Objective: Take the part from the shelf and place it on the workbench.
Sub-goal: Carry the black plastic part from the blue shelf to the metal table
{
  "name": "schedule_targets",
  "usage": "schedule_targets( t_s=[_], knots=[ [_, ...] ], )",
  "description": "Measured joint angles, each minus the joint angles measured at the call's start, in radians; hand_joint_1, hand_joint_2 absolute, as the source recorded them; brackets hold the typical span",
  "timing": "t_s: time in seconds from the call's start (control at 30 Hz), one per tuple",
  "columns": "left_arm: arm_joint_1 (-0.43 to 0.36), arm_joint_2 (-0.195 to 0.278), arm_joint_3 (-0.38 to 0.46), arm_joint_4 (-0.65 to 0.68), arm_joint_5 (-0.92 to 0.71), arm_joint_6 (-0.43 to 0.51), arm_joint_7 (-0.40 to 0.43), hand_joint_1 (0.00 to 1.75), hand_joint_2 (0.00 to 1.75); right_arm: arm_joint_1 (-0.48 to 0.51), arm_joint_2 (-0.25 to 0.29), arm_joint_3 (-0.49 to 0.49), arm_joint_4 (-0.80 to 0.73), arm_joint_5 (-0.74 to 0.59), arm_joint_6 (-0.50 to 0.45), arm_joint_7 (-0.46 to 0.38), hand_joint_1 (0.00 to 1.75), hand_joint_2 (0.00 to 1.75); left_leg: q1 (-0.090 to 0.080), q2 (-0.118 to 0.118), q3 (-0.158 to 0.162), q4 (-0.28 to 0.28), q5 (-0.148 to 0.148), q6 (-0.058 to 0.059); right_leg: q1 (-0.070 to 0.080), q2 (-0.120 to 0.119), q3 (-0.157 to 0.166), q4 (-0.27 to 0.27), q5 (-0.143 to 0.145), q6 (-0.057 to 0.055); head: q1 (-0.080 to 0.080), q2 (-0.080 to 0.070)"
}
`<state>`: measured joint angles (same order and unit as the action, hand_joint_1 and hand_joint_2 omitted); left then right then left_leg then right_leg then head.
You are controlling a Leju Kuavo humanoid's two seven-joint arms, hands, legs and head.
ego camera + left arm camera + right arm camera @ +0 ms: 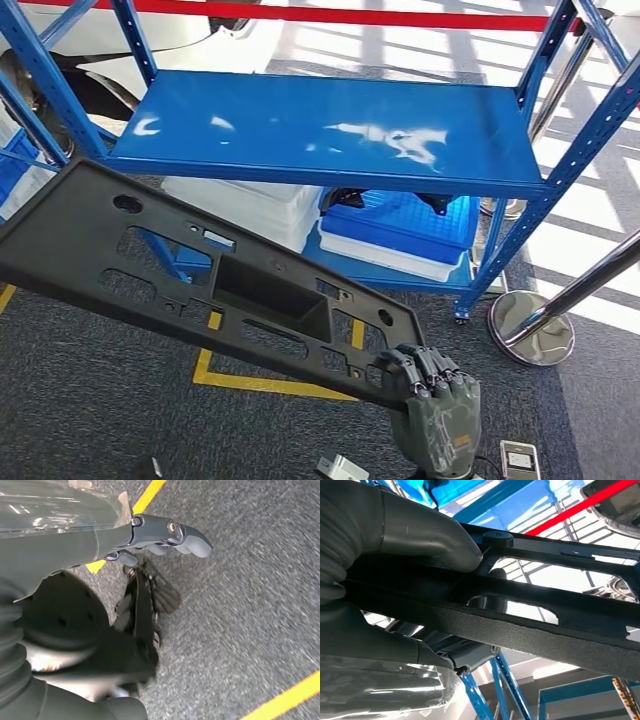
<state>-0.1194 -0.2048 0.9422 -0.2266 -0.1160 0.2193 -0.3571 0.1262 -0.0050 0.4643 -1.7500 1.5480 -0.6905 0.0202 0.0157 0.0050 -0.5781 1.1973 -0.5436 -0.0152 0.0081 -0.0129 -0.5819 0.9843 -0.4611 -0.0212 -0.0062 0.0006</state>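
Note:
The part is a long black plastic panel (189,265) with several cut-outs and a deep rectangular recess. It hangs in the air in front of the blue shelf (332,130), tilted, its far end up at the left. My right hand (436,415) grips its near right end, fingers curled over the top edge. In the right wrist view the thumb (433,535) presses on the panel (546,615). My left hand (166,532) hangs over grey carpet with its fingers close together and nothing in it.
The blue rack's upper board is bare. White and blue crates (392,235) sit on its lower level. A chrome stanchion base (532,330) stands at the right and a red barrier tape (340,15) runs behind. Yellow floor lines (256,380) mark the carpet.

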Motion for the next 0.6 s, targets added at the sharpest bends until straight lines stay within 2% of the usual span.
schedule_targets(
  t_s=[0.03,0.07,0.1,0.17,0.2,0.23,0.27,0.33,0.37,0.4,0.43,0.47,0.5,0.53,0.57,0.6],
  knots=[
    [-0.001,0.0,0.0,0.0,0.0,0.0,0.0,0.0,1.75,0.0,0.0,0.0,0.0,-0.001,0.0,0.0,1.75,1.75,0.002,-0.001,0.052,-0.076,-0.001,-0.001,-0.001,0.001,-0.02,0.018,0.003,0.005,0.0,0.0],
    [-0.002,0.0,0.0,0.0,0.0,0.0,0.0,0.0,1.75,0.0,0.0,0.0,-0.001,-0.002,0.0,0.0,1.75,1.75,0.003,-0.001,0.09,-0.136,-0.014,0.001,-0.001,0.001,-0.035,0.033,0.007,0.011,0.0,0.0],
    [-0.002,0.0,0.0,0.0,0.0,0.0,0.0,0.0,1.75,0.0,0.0,0.0,-0.001,-0.003,-0.001,-0.001,1.75,1.75,0.002,-0.002,0.113,-0.176,-0.028,0.006,-0.001,0.001,-0.046,0.043,0.013,0.017,0.0,0.0],
    [-0.001,0.0,0.0,0.0,0.0,0.0,0.0,0.0,1.75,0.001,0.0,0.0,0.0,-0.009,-0.001,-0.002,1.75,1.75,-0.002,-0.002,0.11,-0.19,-0.029,0.023,-0.003,0.002,-0.057,0.049,0.026,0.032,0.001,0.0],
    [0.0,0.0,0.0,0.0,0.0,0.0,0.0,0.0,1.75,0.001,0.0,0.0,0.0,-0.012,-0.001,-0.003,1.75,1.75,-0.002,0.0,0.103,-0.189,-0.02,0.032,-0.005,0.003,-0.061,0.053,0.019,0.039,0.002,0.0],
    [0.0,-0.001,0.0,0.0,0.0,0.0,0.001,0.0,1.75,0.001,-0.001,0.0,0.0,-0.017,-0.001,-0.004,1.75,1.75,-0.002,0.003,0.093,-0.189,-0.009,0.041,-0.008,0.005,-0.068,0.071,-0.007,0.045,0.002,0.0],
    [0.0,-0.001,0.0,0.0,0.0,0.0,0.001,0.0,1.75,0.001,-0.001,0.0,0.0,-0.022,-0.001,-0.007,1.75,1.75,-0.002,0.005,0.081,-0.189,0.002,0.048,-0.009,0.006,-0.079,0.107,-0.05,0.05,0.003,0.0],
    [0.0,-0.001,0.0,0.0,-0.001,-0.001,0.001,0.0,1.75,0.001,-0.001,0.0,0.0,-0.031,-0.001,-0.012,1.75,1.75,-0.005,0.007,0.053,-0.189,0.025,0.056,-0.011,0.006,-0.104,0.224,-0.149,0.057,0.004,0.0],
    [0.0,-0.001,0.0,0.0,-0.001,-0.001,0.001,0.0,1.75,0.001,-0.002,0.0,0.0,-0.035,-0.001,-0.014,1.75,1.75,-0.008,0.008,0.039,-0.188,0.036,0.057,-0.011,0.006,-0.111,0.284,-0.175,0.057,0.004,0.0],
    [0.0,-0.001,0.0,0.0,-0.001,-0.001,0.001,0.0,1.75,0.002,-0.002,0.0,0.0,-0.039,-0.001,-0.016,1.75,1.75,-0.011,0.008,0.024,-0.188,0.047,0.058,-0.011,0.007,-0.107,0.321,-0.178,0.057,0.004,0.0],
    [0.0,0.0,0.0,0.0,-0.001,-0.001,0.001,0.0,1.75,0.002,-0.002,0.0,0.0,-0.044,-0.001,-0.018,1.75,1.75,-0.014,0.009,0.01,-0.187,0.058,0.059,-0.011,0.007,-0.088,0.325,-0.159,0.054,0.004,0.0],
    [0.0,0.0,0.0,0.0,-0.001,-0.001,0.001,0.0,1.75,0.002,-0.002,0.0,0.0,-0.049,-0.001,-0.021,1.75,1.75,-0.017,0.009,-0.003,-0.187,0.069,0.059,-0.009,0.008,-0.051,0.292,-0.13,0.047,0.004,0.0],
    [0.0,-0.001,0.0,0.0,-0.001,-0.001,0.001,0.0,1.75,0.001,-0.002,0.0,0.0,-0.056,-0.001,-0.024,1.75,1.75,-0.019,0.008,-0.014,-0.187,0.079,0.059,-0.006,0.01,0.0,0.226,-0.104,0.038,0.004,0.0],
    [-0.001,-0.001,0.0,0.0,-0.001,-0.001,0.001,0.0,1.75,0.001,-0.002,0.0,-0.001,-0.063,-0.001,-0.028,1.75,1.75,-0.021,0.007,-0.022,-0.187,0.087,0.058,0.0,0.014,0.061,0.141,-0.091,0.027,0.004,0.0],
    [0.0,-0.002,0.0,0.0,0.0,-0.001,0.0,0.0,1.75,0.001,-0.002,0.0,-0.003,-0.069,-0.001,-0.031,1.75,1.75,-0.022,0.006,-0.028,-0.187,0.096,0.055,0.006,0.016,0.114,0.059,-0.091,0.016,0.003,0.0],
    [0.0,-0.002,0.0,0.0,0.0,-0.002,0.0,0.0,1.75,0.0,-0.002,0.0,-0.004,-0.076,-0.001,-0.036,1.75,1.75,-0.021,0.006,-0.033,-0.187,0.106,0.05,0.012,0.019,0.149,0.0,-0.096,0.009,0.003,0.0]
  ],
)
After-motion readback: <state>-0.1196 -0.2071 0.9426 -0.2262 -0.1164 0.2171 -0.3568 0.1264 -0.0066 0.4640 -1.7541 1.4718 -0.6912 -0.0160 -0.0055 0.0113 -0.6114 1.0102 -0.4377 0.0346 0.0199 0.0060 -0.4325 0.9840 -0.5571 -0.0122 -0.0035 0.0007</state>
